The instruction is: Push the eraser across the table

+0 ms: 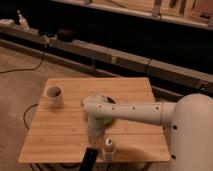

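Note:
The eraser (pixel 90 158) is a small flat black block lying at the front edge of the bamboo table (pixel 55 132), partly past the edge. My white arm reaches in from the right, bends over the middle of the table and points down. The gripper (pixel 94 141) hangs just above and behind the eraser, very close to it. Whether it touches the eraser is not visible.
A small white bottle (pixel 108 147) stands just right of the eraser and gripper. A white cup (pixel 54 95) stands at the table's left. A green bowl (pixel 111 101) sits mid-table, mostly hidden under my arm. Dark shelving and cables lie behind the table.

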Robot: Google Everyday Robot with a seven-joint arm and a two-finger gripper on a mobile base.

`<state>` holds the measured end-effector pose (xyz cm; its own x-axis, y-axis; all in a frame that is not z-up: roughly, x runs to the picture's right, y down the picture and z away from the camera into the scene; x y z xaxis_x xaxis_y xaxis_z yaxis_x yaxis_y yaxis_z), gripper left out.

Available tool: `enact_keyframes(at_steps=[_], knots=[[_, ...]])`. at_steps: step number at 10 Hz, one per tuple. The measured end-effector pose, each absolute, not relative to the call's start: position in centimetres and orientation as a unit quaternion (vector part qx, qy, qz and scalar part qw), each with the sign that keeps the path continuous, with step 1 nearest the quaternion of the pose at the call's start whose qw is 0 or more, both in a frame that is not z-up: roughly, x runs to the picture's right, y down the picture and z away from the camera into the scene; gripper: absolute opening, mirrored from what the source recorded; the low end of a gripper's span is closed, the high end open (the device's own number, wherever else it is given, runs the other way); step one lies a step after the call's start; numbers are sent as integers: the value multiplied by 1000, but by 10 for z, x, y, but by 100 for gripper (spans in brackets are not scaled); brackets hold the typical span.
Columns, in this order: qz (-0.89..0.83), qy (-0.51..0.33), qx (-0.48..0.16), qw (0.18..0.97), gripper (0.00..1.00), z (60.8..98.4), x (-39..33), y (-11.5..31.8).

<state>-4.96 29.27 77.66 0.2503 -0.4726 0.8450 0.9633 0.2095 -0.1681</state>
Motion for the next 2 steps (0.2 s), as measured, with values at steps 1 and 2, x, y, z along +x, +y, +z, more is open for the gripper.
enact_keyframes(at_steps=[1,2], knots=[[-503,-323,-356,718,0,786,-44,279],[-493,-307,-344,738,0,796,-35,261]])
